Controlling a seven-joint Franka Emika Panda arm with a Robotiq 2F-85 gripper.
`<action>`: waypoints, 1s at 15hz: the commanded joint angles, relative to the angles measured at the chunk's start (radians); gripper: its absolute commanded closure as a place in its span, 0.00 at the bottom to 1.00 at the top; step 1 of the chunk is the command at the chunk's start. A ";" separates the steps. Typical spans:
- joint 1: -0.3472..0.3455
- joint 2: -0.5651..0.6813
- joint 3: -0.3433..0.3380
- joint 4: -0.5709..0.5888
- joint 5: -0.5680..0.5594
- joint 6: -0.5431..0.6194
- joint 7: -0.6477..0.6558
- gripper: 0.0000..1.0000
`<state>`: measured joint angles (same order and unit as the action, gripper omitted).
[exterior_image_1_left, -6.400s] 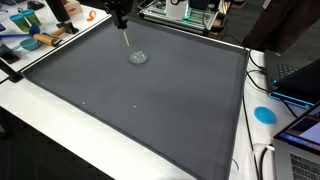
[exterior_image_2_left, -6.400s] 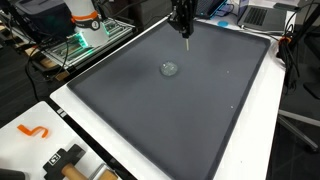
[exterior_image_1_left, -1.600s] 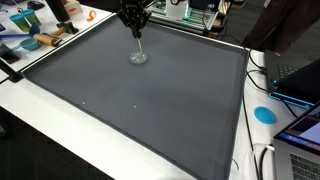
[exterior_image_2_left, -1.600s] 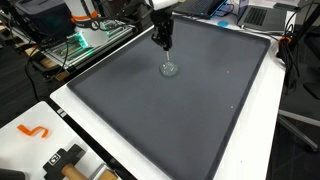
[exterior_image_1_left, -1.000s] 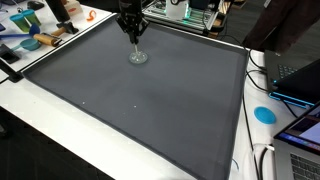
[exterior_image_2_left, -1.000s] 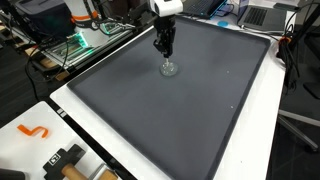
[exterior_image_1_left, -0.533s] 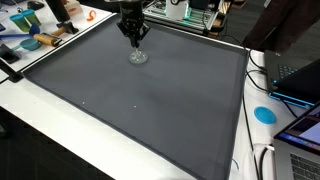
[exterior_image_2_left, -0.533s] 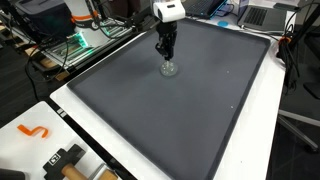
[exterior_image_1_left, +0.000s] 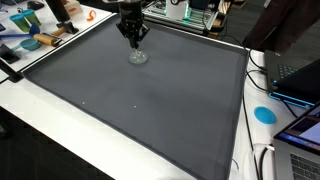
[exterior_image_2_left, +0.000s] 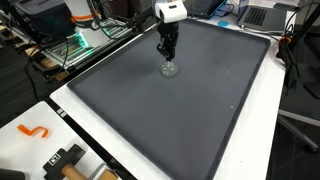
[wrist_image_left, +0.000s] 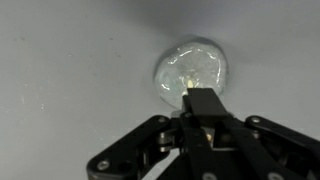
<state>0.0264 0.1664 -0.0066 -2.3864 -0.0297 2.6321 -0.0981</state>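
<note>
Stick (exterior_image_1_left: 135, 47) clamped in end effector (wrist_image_left: 203, 120) (tip at dish (wrist_image_left: 195, 70)).

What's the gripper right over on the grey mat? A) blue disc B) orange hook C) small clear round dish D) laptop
C: in both exterior views the gripper hangs just above the small clear round dish on the grey mat, and the wrist view shows that dish just beyond the fingertips.
</note>
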 joint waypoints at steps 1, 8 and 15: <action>0.000 0.041 -0.002 0.007 -0.035 0.006 0.037 0.97; 0.000 0.004 -0.007 0.009 -0.063 -0.055 0.044 0.97; -0.004 -0.034 -0.004 0.008 -0.057 -0.074 0.050 0.97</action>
<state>0.0264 0.1612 -0.0077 -2.3748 -0.0620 2.5911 -0.0756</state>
